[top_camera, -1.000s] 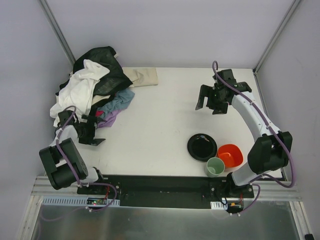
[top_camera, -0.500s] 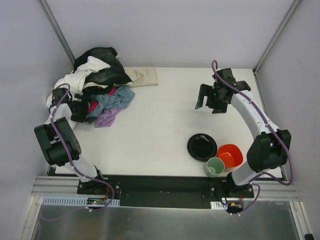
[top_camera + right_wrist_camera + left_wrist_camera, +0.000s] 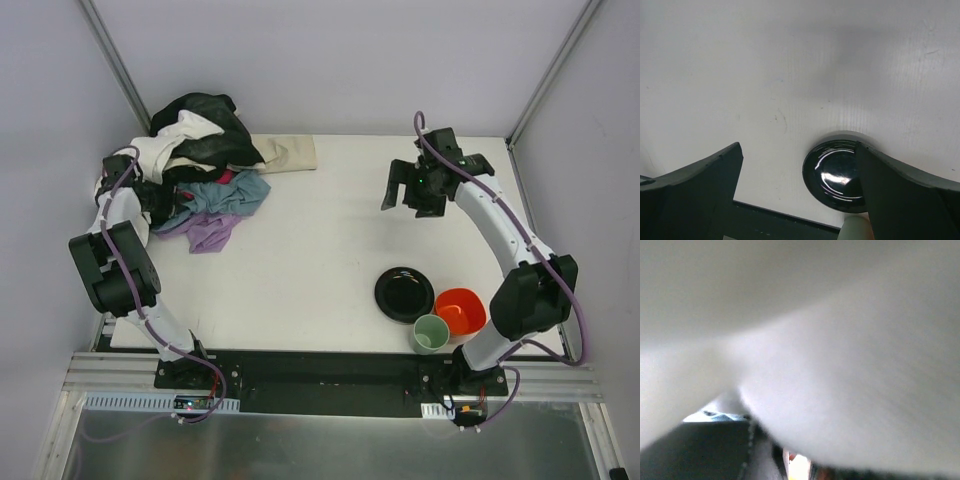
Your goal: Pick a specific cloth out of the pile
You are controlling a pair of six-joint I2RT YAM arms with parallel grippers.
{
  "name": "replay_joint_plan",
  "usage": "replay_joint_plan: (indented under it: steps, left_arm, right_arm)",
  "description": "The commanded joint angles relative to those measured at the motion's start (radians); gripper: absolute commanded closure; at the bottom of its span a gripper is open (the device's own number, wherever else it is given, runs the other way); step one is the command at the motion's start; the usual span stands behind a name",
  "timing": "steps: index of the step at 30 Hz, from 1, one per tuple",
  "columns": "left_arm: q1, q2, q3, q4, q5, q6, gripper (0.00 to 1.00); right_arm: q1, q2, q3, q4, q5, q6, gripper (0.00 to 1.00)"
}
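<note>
**Lavender cloth at the pile's near edge**

It lies partly spread on the table, its far edge tucked under a blue-grey garment of the pile. The left gripper is buried beside it with jaws closed, on which fabric I cannot tell (white fabric smothers its camera). Drawing low and slowly toward bare table should let neighbouring garments slide off. The right gripper hangs wide open, well apart.

You had a white table carrying the pile at ten o'clock, with a black plate, orange bowl and green cup at four.
</note>
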Motion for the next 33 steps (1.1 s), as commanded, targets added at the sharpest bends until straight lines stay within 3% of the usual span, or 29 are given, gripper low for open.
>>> replay_joint_plan:
  steps: [1,7,14,16,19,25,33]
  left_arm:
    - [-0.023,-0.021,0.166,0.102,0.055,0.059,1.0]
    - [-0.026,0.035,0.33,0.102,0.154,0.037,1.0]
    - [-0.036,0.132,0.493,0.102,0.191,-0.01,1.0]
    - [-0.036,0.167,0.518,0.102,0.208,-0.021,0.95]
    - [-0.036,0.221,0.536,0.099,0.24,-0.036,0.89]
    - [-0.035,0.241,0.504,0.091,0.277,-0.029,0.88]
    - [-0.035,0.238,0.478,0.088,0.306,-0.027,0.89]
  right_arm:
    - [0.093,0.051,0.117,0.011,-0.008,0.002,0.04]
    - [0.217,0.201,0.298,0.032,-0.093,0.069,0.04]
    - [0.346,0.474,0.623,0.051,-0.244,0.243,0.04]
    - [0.372,0.555,0.688,0.072,-0.278,0.305,0.04]
    - [0.394,0.643,0.7,0.167,-0.342,0.448,0.04]
    - [0.432,0.73,0.642,0.391,-0.414,0.686,0.04]
    - [0.493,0.928,0.78,0.523,-0.456,0.855,0.04]
